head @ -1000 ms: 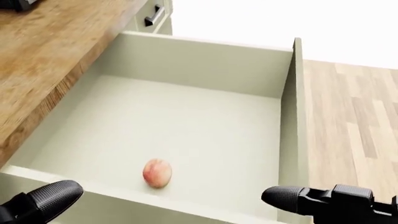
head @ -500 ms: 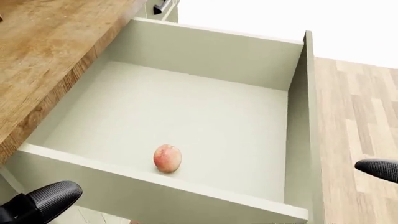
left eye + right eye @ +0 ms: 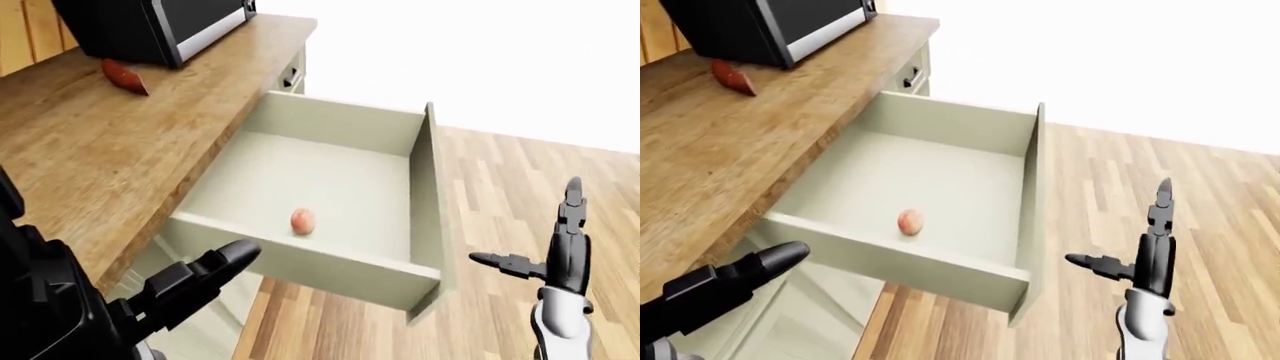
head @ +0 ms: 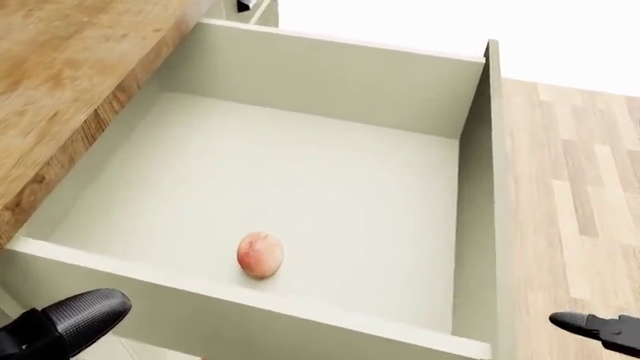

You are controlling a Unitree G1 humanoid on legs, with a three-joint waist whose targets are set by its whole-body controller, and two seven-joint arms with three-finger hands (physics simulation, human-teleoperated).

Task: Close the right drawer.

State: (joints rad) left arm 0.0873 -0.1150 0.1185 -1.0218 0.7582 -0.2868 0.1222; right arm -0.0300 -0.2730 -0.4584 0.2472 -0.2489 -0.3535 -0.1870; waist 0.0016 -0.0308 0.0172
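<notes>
The microwave (image 3: 150,26) is cut off by the top edge in both eye views, only its lower part showing. The left hand (image 3: 185,289) runs out at the bottom left, its palm out of sight. In the head view, the right hand (image 4: 600,330) shows only a fingertip at the bottom right corner. The drawer (image 3: 425,225) front's outer face and handle are hidden.

An open drawer (image 4: 478,187) holds a peach (image 4: 260,255) near its lower wall; wooden counter (image 4: 60,82) along its left edge.
</notes>
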